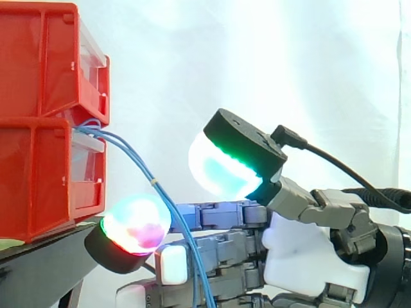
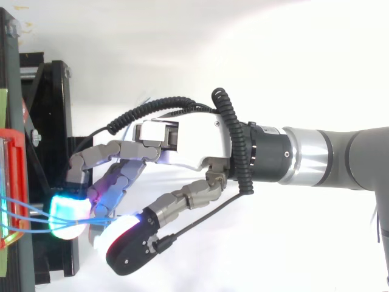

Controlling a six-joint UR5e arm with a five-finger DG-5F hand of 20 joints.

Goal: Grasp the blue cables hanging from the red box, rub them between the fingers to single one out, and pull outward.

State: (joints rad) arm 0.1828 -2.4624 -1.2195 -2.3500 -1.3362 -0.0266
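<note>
Lettering: a pale green strip (image 2: 3, 106) sits along the bin edge at the top view's left margin, and any print on it is too small to read. Upper red bin (image 1: 38, 64) is stacked on lower red bin (image 1: 32, 186), each with a clear front panel. Both sit on the black stand (image 1: 45, 247) at the left of the side view. Blue cables (image 1: 154, 183), at least two strands, exit at the seam between the two bins at their front edge. They arc out and down to the right, then drop past the bottom of the frame. Room: the space in front of the bins, above the fingers and up to the white curtain (image 1: 270, 58), is open. The arm (image 2: 340, 161) comes in level from the right. Robot hand (image 2: 182, 146) is spread. Its fingers reach nearly straight toward the bins, and its thumb pad (image 1: 221, 168), glowing white-cyan, is held high and well apart from them. The leading fingertip pad (image 1: 136, 223), glowing green, magenta and cyan, is near the lower bin's bottom front corner and the stand edge; I can't tell if it touches. The cables hang through the gap between thumb and fingers and cross the near side of the fingers. In the top view they run from the bin to the cyan pad. Nothing is pinched, and I can't tell if there is real contact pressure on the strands.
</note>
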